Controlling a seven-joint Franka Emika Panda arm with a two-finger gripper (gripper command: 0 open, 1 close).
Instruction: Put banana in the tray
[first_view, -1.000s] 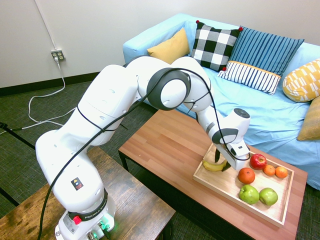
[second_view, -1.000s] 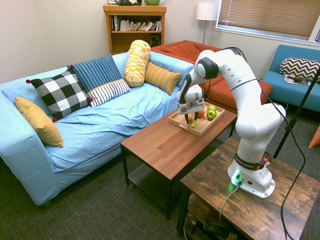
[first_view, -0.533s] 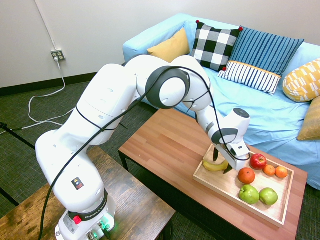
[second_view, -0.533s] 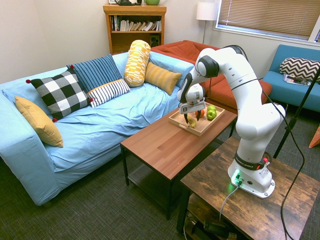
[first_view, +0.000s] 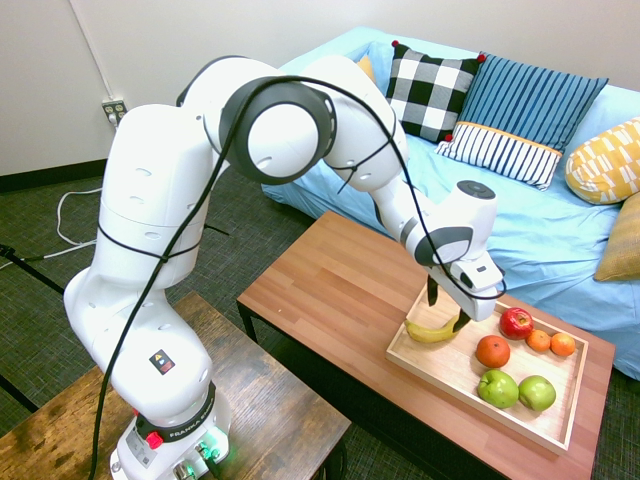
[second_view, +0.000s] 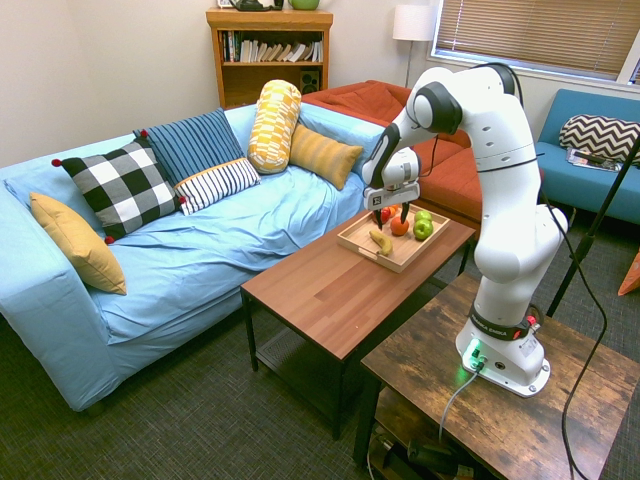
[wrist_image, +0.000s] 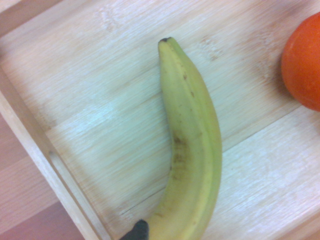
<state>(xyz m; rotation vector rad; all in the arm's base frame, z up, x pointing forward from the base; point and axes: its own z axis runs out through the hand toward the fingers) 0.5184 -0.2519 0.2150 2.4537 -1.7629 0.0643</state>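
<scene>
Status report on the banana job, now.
Claw open, above the tray. Banana flat inside, near the end wall, free of the claw. Orange alongside, apart. Nothing in the way.

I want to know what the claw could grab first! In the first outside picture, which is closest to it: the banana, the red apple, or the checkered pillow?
1. The banana: right under the open claw, at the tray's near end.
2. The red apple: beside the claw, in the tray.
3. The checkered pillow: far back on the sofa.
</scene>
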